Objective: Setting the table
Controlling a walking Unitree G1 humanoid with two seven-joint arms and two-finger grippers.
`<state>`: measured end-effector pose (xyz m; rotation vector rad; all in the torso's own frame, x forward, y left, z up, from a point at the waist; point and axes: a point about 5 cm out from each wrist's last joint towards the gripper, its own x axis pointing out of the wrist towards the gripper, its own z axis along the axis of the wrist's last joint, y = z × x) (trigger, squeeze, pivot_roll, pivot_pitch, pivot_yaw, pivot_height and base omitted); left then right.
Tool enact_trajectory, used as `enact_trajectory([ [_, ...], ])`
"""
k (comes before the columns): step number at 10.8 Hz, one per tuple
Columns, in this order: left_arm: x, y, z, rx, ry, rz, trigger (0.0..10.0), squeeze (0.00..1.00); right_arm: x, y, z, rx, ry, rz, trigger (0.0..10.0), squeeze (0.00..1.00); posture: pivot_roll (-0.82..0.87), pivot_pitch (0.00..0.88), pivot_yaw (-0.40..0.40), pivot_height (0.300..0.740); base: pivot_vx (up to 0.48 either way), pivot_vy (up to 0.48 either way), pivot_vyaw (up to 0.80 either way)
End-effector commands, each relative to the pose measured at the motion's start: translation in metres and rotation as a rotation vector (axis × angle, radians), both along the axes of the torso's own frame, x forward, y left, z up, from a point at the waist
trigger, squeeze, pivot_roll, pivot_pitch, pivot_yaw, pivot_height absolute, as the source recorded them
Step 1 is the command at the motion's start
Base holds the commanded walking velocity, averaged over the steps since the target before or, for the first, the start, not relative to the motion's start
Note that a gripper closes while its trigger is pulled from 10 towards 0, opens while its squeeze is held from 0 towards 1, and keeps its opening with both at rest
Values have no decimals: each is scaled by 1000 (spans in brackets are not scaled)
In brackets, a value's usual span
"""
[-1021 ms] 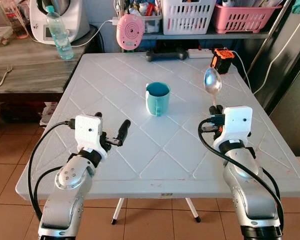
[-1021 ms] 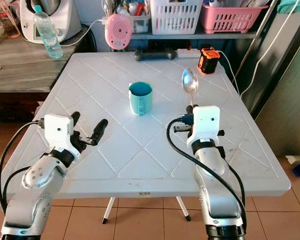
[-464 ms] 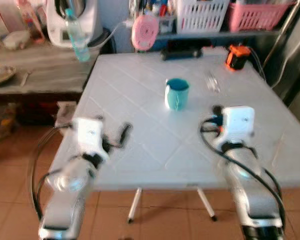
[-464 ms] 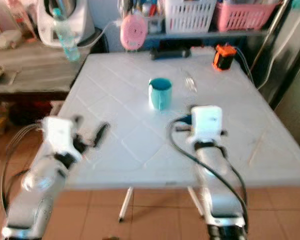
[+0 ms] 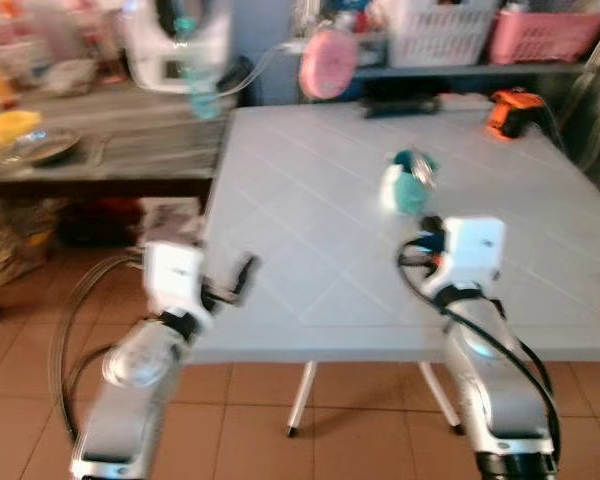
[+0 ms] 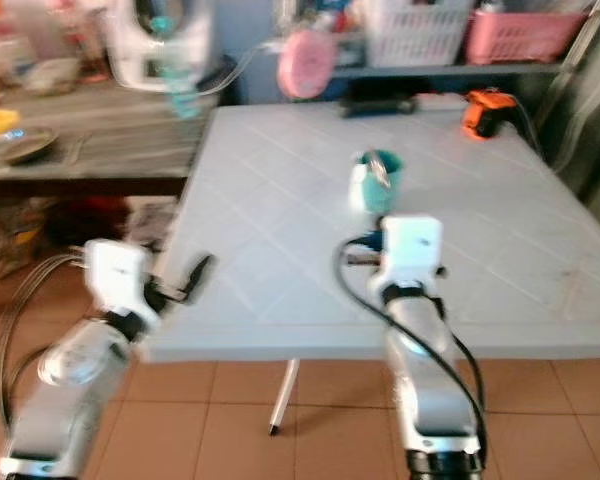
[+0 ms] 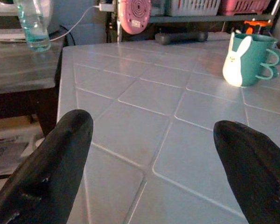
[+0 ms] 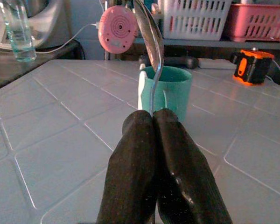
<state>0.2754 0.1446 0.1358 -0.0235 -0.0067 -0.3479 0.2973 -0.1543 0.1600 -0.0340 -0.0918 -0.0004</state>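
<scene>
A teal mug [image 5: 408, 190] with a white rabbit on its side stands near the middle of the white table [image 5: 310, 210]. My right gripper [image 8: 153, 114] is shut on the handle of a metal spoon [image 8: 150, 32], which stands upright in front of the mug [image 8: 170, 91]. In the head views the right gripper [image 5: 427, 233] sits over the table just short of the mug. My left gripper [image 7: 151, 126] is open with nothing between its fingers, held at the table's near left corner [image 5: 236, 279]. The head views are blurred.
A grey wooden counter [image 5: 120, 150] to the left carries a dish [image 5: 40, 146], a water bottle [image 7: 32, 25] and a white appliance [image 5: 175, 40]. A pink round device [image 5: 327, 72], an orange-black gadget [image 5: 510, 110] and baskets [image 5: 445, 22] line the far side.
The whole view has swung, so the table and mug now sit further right and the counter shows more. Both grippers have moved along level; the spoon stays held.
</scene>
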Motion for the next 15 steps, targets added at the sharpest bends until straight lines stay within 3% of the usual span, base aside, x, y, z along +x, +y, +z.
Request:
enact_trajectory([
  [1, 0, 3, 0, 6, -4, -19, 10000, 0, 1, 0, 2, 12, -3, -6, 10000, 0, 27, 38, 49, 740, 0, 0, 0],
  [6, -3, 0, -2, 11, -10, -67, 10000, 0, 2, 1, -5, 81, 41, -10, 10000, 0, 27, 41, 51, 740, 0, 0, 0],
  [10, -19, -22, -16, 57, 61, -261, 10000, 0, 10, 28, -31, 297, 228, 88, 10000, 0, 28, 45, 49, 740, 0, 0, 0],
  [11, -18, -21, -17, 59, 72, -267, 10000, 0, 12, 29, -36, 341, 257, 85, 10000, 176, 29, 46, 47, 740, 0, 0, 0],
  [12, -18, -21, -18, 60, 74, -271, 10000, 0, 11, 31, -40, 355, 281, 93, 10000, 765, 29, 47, 47, 740, 0, 0, 0],
  [15, -20, -23, -20, 63, 86, -294, 10000, 0, 12, 23, -47, 350, 329, 47, 10000, 863, 24, 54, 46, 740, 0, 0, 0],
])
